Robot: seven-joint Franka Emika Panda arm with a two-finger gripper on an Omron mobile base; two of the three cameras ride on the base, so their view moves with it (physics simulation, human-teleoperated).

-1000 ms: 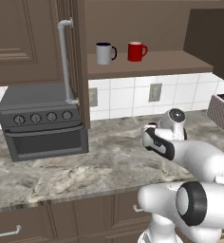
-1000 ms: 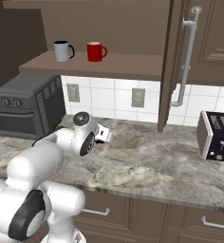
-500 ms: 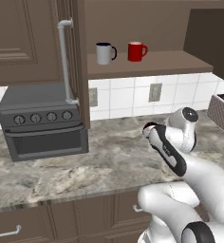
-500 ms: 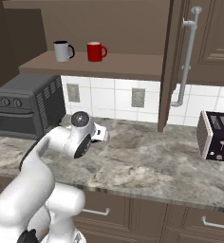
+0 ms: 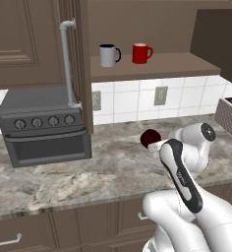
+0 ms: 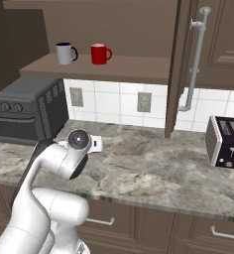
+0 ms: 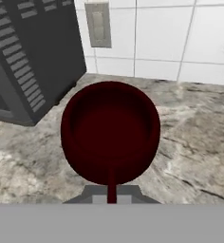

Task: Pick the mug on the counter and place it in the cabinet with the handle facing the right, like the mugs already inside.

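Note:
The dark maroon mug (image 7: 110, 130) sits in the middle of the hand view, its mouth facing the camera and its loop handle (image 7: 112, 187) pointing down between my fingertips. My gripper (image 7: 112, 197) is shut on that handle. From the left base view the mug (image 5: 149, 138) hangs low over the marbled counter (image 5: 64, 177), just left of my gripper (image 5: 156, 144); I cannot tell whether it touches the stone. Above, on the cabinet shelf (image 5: 152, 66), stand a red mug (image 5: 141, 53) and a white mug (image 5: 108, 55), handles to the right.
A dark toaster oven (image 5: 42, 125) stands on the counter to the left, close to the mug. The cabinet door (image 5: 78, 59) with its silver bar handle (image 5: 66, 64) hangs open left of the shelf. A toaster (image 6: 227, 143) stands at the far right.
The arm has folded, its elbow swinging down toward the front. The hand has shifted slightly left with the mug, which now shows clear of the arm in the left base view.

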